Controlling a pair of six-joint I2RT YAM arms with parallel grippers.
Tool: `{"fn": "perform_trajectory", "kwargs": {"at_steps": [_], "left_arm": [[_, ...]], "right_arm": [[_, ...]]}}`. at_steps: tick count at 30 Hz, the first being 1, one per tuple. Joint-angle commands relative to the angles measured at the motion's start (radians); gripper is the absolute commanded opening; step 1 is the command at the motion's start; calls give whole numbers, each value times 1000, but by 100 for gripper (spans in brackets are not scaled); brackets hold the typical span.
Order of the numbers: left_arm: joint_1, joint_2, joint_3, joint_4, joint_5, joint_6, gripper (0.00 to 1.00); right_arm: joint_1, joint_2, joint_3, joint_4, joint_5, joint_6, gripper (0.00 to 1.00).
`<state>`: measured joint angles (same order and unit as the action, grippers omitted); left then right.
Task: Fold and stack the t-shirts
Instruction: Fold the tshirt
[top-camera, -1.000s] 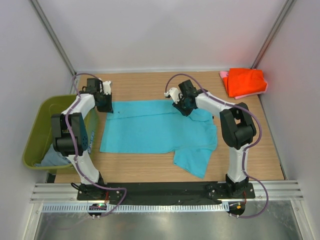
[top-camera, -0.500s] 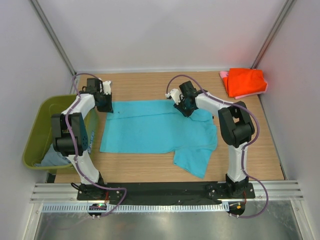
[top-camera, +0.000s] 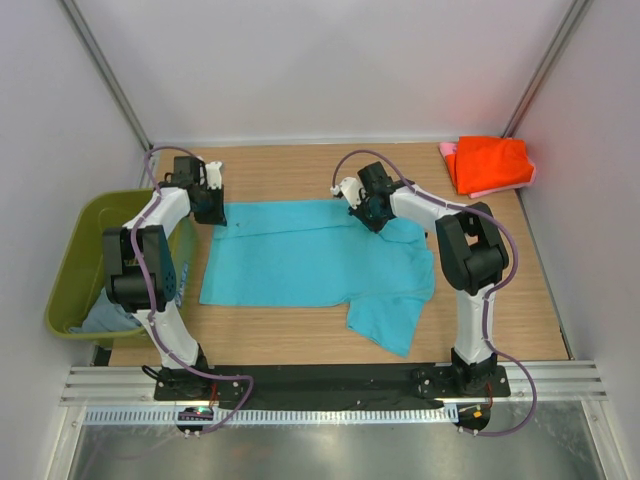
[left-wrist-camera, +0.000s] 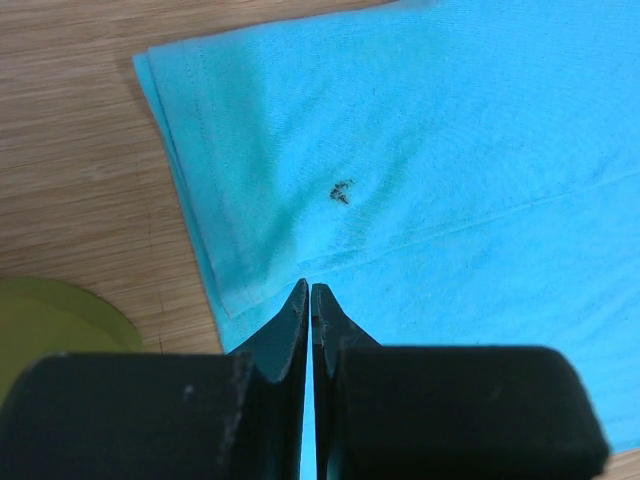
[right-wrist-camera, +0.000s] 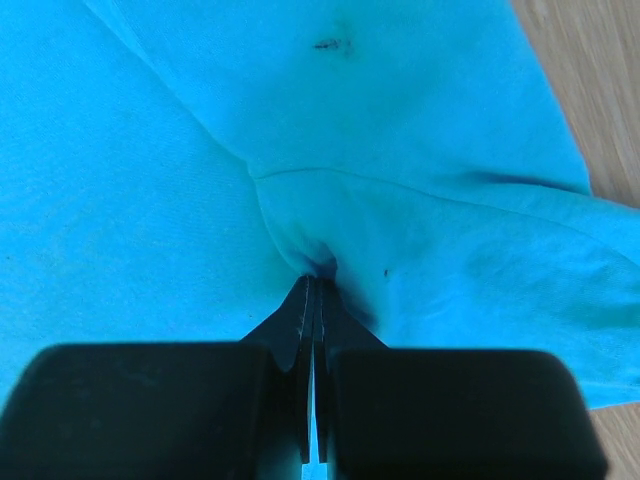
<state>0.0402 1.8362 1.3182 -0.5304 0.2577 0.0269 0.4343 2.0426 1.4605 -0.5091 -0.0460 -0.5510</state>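
the turquoise t-shirt (top-camera: 300, 255) lies spread on the worktop (top-camera: 290, 170); the left end effector (left-wrist-camera: 311, 290) is shut and empty above its far left corner, the right end effector (right-wrist-camera: 312, 282) pinches a fold near its far right edge

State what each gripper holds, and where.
Only the right one pinches the turquoise t-shirt: left gripper empty above its far-left corner, right gripper on puckered cloth along its far edge.
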Motion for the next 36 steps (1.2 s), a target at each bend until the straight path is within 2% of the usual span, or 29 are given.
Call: {"fn": "perform_trajectory", "kwargs": {"at_steps": [1,7,19,20,22,23,26,30,36], "left_arm": [[-5,-9,13,36,17,-13,2],[-5,-15,6,47,20,-19,2],[-10,-25,12,55,25,-22,2],[-8,-28,10,55,23,-21,2],[-8,-34,4,53,21,-22,2],[-8,-37,1,55,20,-21,2],[-8,-38,-2,56,26,-22,2],[-10,9,71,46,64,-56,3],[-8,116,210,-23,163,-59,3]], "right_arm": [[-2,-24,30,12,12,5,1],[12,-84,87,-84,-25,46,1],[78,-125,93,-233,-225,72,1],[81,-122,93,-235,-226,72,3],[83,-117,93,-233,-215,77,12],[81,-113,92,-221,-207,77,23],[66,-111,83,-183,-172,109,38],[-21,-108,122,-109,-163,235,40],[-190,-4,280,-65,-75,255,39]]}}
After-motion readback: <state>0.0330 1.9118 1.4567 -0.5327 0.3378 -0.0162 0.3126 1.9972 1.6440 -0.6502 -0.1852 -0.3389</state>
